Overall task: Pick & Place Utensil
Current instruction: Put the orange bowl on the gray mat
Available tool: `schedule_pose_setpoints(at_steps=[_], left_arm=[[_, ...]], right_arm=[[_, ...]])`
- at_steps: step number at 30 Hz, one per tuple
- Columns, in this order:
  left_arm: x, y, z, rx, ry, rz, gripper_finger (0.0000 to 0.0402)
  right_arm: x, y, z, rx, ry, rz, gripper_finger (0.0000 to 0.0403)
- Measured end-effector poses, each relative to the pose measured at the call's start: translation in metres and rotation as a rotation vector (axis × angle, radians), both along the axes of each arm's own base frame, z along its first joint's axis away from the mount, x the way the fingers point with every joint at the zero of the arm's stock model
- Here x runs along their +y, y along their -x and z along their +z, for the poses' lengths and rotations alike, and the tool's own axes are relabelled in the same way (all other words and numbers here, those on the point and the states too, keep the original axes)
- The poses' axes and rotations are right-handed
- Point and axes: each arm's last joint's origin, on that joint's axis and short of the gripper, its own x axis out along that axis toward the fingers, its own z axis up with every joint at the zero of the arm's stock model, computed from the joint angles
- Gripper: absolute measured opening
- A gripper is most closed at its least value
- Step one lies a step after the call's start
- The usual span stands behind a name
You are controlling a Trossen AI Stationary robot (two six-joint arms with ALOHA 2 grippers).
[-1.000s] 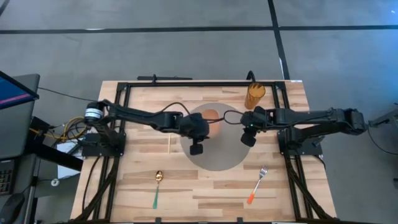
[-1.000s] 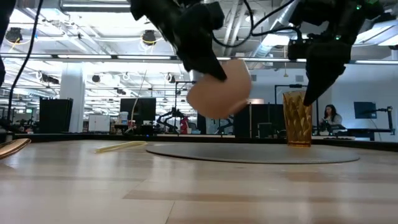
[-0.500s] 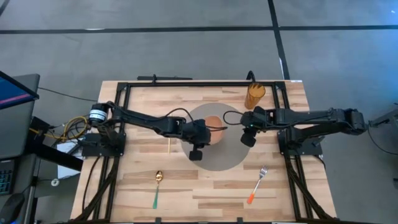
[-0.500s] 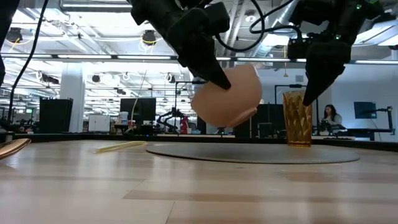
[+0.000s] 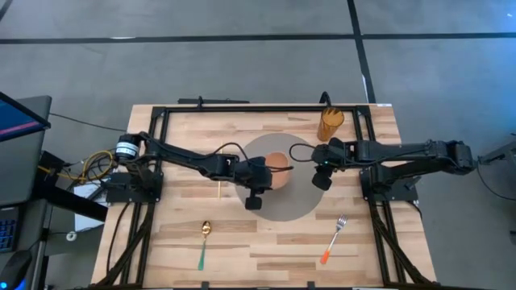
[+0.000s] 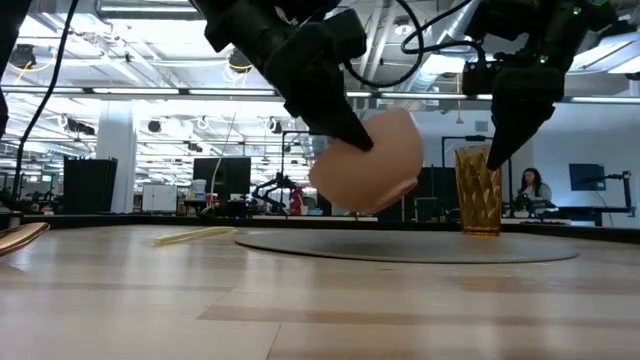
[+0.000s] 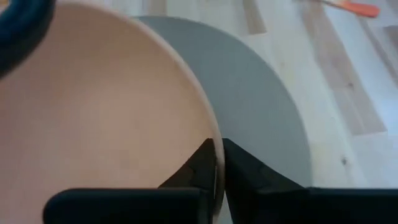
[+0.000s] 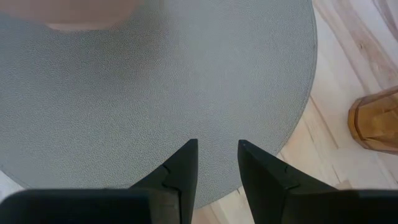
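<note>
The left gripper [image 5: 260, 179] is pinched tight on the rim of a pale pink bowl [image 5: 276, 163], holding it tilted in the air over the round grey mat [image 5: 300, 201] at the middle of the table [image 5: 363, 250]; in the low view the bowl [image 6: 370, 163] hangs clear above the mat. The right gripper [image 5: 321, 176] hovers over the mat's right side, fingers a little apart with nothing between them. An amber glass [image 5: 330, 123] stands near the far right corner of the table. The utensils lie untouched toward the near edge: a spoon with a green handle [image 5: 203, 244] left of centre, a fork with an orange handle [image 5: 333, 238] to the right. A thin wooden stick [image 5: 220, 188] lies just left of the mat.
</note>
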Motion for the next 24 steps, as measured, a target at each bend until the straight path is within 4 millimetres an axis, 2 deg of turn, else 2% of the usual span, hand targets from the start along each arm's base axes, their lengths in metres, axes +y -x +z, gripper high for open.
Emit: schedule_pose_setpoints(at_steps=[11, 24], left_arm=[[0.0024, -0.001, 0.0008, -0.014, -0.01, 0.017, 0.008], [0.0005, -0.0032, 0.0035, -0.047, 0.033, 0.043, 0.0087]], right_arm=[[0.0, 0.0, -0.0001, 0.0, 0.0, 0.0, 0.0107], [-0.0005, -0.0052, 0.0035, -0.059, 0.018, 0.023, 0.0107]])
